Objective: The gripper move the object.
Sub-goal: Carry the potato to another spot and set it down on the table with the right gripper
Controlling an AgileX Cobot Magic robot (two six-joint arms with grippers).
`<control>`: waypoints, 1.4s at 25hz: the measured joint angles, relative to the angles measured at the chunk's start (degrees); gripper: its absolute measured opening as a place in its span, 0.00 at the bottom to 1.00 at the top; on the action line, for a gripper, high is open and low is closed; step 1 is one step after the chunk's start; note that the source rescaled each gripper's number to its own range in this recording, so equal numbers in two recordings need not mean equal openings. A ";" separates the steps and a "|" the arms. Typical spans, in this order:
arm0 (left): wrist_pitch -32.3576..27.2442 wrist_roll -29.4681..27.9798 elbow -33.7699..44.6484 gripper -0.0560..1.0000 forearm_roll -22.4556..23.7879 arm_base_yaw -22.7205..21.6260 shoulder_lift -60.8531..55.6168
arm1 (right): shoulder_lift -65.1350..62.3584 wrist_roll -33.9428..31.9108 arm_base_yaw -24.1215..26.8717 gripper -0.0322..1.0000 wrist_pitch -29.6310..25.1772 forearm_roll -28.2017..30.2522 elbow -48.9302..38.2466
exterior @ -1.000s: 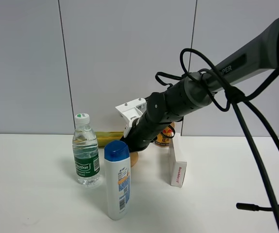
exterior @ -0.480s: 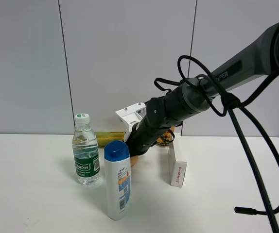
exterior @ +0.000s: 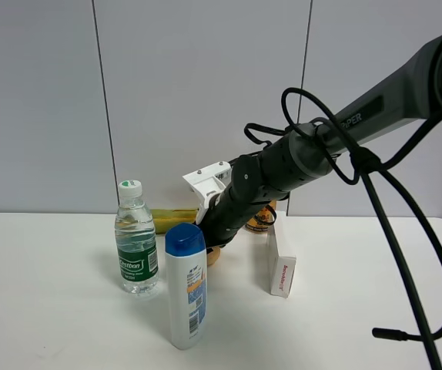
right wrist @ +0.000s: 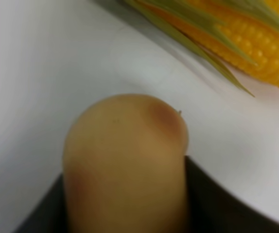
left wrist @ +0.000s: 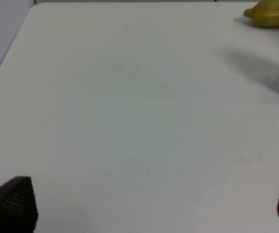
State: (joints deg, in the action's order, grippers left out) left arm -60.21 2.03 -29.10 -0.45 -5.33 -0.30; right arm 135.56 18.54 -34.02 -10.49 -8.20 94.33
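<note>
Right gripper [exterior: 212, 243] holds the object [right wrist: 125, 160] between its partly closed jaws, long axis pointing out beyond the fingertips.

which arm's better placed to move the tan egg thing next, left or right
Right. The right tool grips the egg-shaped object between both fingers, beside the corn cob. The left tool hangs open over the table, away from it.

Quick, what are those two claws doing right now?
The left gripper: open, empty.
The right gripper: closed on the tan egg-shaped object.
</note>
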 joint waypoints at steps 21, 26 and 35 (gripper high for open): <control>0.00 0.00 0.00 1.00 0.00 0.00 0.00 | -19.32 -3.01 0.66 0.05 -16.60 2.07 0.17; 0.00 0.00 0.00 1.00 0.00 0.00 0.00 | -27.39 -4.87 0.66 0.04 -28.87 5.74 0.17; 0.00 0.00 0.00 1.00 0.00 0.00 0.00 | -39.39 -15.91 0.66 0.04 -49.24 21.46 0.17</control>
State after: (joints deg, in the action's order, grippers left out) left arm -60.21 2.03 -29.10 -0.45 -5.33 -0.30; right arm 96.17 2.63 -33.36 -59.73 13.25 94.50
